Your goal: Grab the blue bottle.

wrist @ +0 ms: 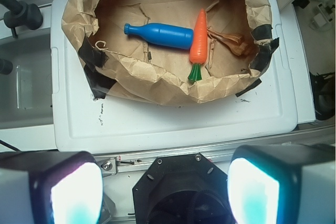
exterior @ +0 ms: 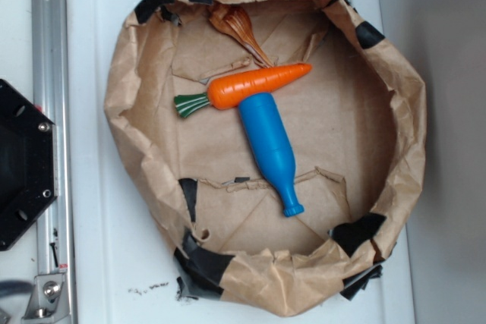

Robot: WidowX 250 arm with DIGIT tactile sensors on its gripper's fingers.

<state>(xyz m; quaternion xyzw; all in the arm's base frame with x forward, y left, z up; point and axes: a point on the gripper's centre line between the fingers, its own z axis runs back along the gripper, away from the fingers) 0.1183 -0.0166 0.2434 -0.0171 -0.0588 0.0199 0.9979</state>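
Observation:
The blue bottle [exterior: 271,150] lies on its side inside a brown paper basin [exterior: 137,134], neck pointing toward the lower right. Its wide base touches the orange toy carrot [exterior: 254,85], which lies across it. In the wrist view the blue bottle [wrist: 160,35] lies with its neck to the left and the carrot [wrist: 198,40] stands at its right end. My gripper [wrist: 165,192] is open and empty, high above the robot base and well short of the basin. Its two fingers [wrist: 73,190] frame the bottom of the wrist view. The gripper does not show in the exterior view.
The crumpled paper basin, patched with black tape [exterior: 201,267], sits on a white lid [wrist: 157,124]. A brown wooden spoon [exterior: 239,28] lies at the basin's far side. The black robot base [exterior: 23,165] and a metal rail [exterior: 47,51] are at the left.

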